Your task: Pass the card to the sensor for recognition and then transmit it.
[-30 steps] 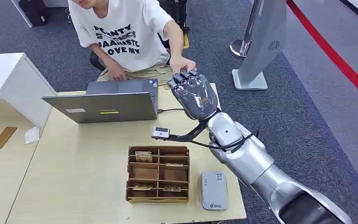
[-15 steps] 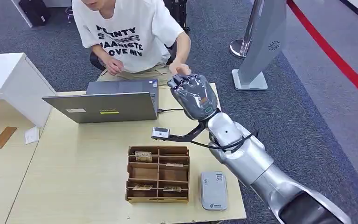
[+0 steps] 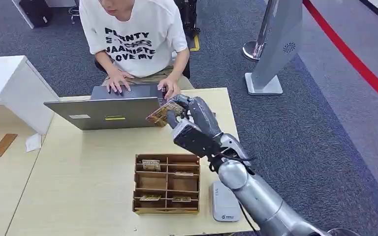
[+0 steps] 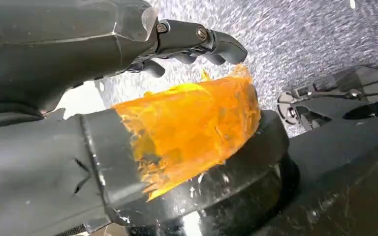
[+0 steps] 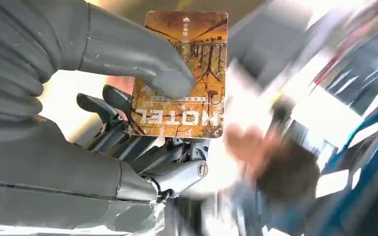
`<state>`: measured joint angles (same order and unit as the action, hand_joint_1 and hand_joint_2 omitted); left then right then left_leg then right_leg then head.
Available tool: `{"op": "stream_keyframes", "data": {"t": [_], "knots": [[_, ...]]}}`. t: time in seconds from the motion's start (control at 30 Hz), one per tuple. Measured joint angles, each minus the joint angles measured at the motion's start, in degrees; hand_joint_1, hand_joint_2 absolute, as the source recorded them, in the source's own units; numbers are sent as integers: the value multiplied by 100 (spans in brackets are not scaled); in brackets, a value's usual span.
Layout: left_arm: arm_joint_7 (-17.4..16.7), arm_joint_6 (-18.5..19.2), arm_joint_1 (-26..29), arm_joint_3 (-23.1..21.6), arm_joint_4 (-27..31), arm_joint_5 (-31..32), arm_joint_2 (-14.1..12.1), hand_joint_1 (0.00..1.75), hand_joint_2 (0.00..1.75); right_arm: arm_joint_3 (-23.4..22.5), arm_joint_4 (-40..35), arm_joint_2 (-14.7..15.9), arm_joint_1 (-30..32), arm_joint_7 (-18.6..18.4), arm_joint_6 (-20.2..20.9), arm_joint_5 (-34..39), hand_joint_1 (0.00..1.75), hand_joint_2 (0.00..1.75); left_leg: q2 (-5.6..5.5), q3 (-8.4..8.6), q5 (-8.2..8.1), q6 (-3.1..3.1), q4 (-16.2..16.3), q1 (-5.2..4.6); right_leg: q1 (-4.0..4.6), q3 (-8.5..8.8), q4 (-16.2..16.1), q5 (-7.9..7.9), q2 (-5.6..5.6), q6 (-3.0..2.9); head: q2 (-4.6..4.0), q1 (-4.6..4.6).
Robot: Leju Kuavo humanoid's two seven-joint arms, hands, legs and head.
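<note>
Card (image 5: 184, 73) (orange-brown print, word HOTEL) pinched between thumb and fingers of right hand (image 3: 189, 123), raised over table (image 3: 78, 187) beside laptop (image 3: 106, 112); wooden organizer (image 3: 167, 183): compartments hold several cards; left hand (image 4: 69, 54): finger state unclear

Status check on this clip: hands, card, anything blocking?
Right hand pinches the orange-brown hotel card, raised over the pale wooden table. Left hand holds nothing. Person's hand and grey laptop close by.
</note>
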<state>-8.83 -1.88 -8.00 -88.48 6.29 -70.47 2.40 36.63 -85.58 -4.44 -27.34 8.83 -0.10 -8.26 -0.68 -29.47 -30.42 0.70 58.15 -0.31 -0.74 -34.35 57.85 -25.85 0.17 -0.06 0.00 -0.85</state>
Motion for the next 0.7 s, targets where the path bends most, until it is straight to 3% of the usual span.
{"op": "stream_keyframes", "data": {"t": [0.07, 0.27, 0.43, 0.7], "knots": [[24, -2, 19, 4, 0, -72, -7, 0, 0, -63, -312, -13, 214, 17, 323, 875, 175, 175, -1, -2, 0, 0, 0, 0, 1, 0, 0, -1, -2, 1, 0, 0], [37, -4, 46, 7, 0, -129, -20, 0, 0, -194, -727, -13, 495, 20, 570, 1338, 175, 175, 3, 1, 1, 1, 2, -3, -1, 3, -1, 2, 1, 2, 0, -2], [52, -11, 65, 37, 0, -288, -35, 0, 0, -413, -950, 15, 919, -18, 1327, 2982, 175, 175, 0, 4, 0, 1, 2, -4, 0, 4, -2, 2, -1, 1, 0, 2], [98, -48, 89, 166, 0, -461, -37, 0, 0, -1021, -1186, 306, 1923, 142, 1776, 3274, 175, 175, 3, -1, -8, 2, 1, -4, -1, 3, -4, -2, 2, 5, 0, 0]]}}
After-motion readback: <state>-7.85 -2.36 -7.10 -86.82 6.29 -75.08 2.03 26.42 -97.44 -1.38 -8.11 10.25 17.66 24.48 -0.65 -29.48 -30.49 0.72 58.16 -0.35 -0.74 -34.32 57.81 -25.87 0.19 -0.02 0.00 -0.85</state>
